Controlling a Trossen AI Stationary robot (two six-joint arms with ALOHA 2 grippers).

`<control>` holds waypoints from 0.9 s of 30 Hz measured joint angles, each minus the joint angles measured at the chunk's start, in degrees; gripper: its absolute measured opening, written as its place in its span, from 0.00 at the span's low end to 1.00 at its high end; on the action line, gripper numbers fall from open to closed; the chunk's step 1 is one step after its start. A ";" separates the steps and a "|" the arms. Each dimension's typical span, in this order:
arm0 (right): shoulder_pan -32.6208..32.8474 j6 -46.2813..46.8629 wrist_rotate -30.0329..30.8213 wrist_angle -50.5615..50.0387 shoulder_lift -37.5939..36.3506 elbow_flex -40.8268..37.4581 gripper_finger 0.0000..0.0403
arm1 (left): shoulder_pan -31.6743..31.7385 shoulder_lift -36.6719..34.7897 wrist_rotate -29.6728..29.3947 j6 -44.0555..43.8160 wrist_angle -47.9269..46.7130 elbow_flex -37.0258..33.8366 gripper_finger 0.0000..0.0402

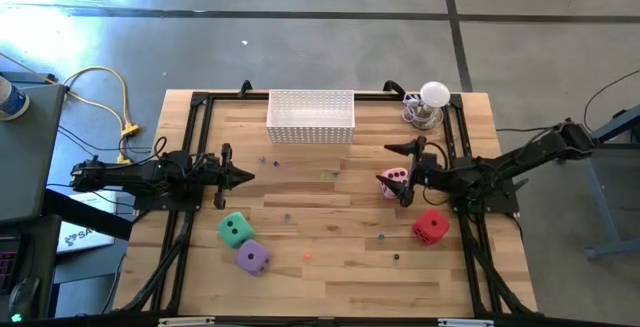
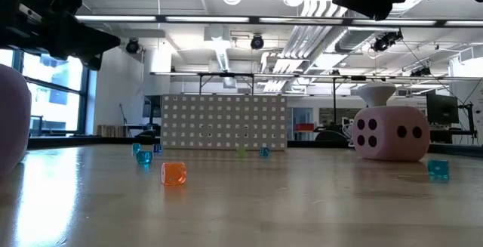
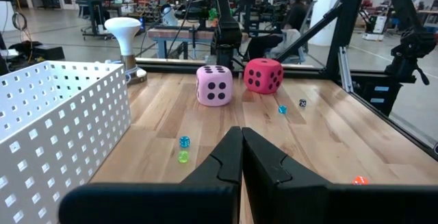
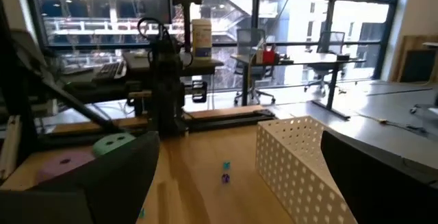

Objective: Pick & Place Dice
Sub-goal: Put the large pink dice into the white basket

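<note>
Wooden tabletop [image 1: 330,267], white perforated basket [image 1: 311,116] at far edge. Right gripper [image 1: 401,172] spread wide over pink die [image 1: 392,181], probably lining up a grab; contact unclear. Left gripper [image 1: 243,177] closed, parked. Red [image 1: 431,226], green [image 1: 235,229], purple [image 1: 252,256] dice loose on table.

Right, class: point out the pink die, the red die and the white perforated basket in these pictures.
pink die [image 3: 214,85], left wrist view, on its four-pip front face.
red die [image 1: 431,226], high view, on its top face.
white perforated basket [image 1: 311,130], high view, on its near wall.
</note>
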 joint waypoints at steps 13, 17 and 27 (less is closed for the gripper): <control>1.07 -0.36 5.19 -2.13 0.64 0.04 0.99 | -0.02 0.00 0.01 -0.01 0.00 0.00 0.00; 3.70 5.01 10.98 -19.84 0.32 5.06 0.99 | -0.02 0.01 0.00 -0.01 0.00 0.00 0.00; -1.12 53.09 -0.60 -85.78 7.79 29.98 0.99 | -0.02 0.02 0.01 -0.01 0.00 0.00 0.00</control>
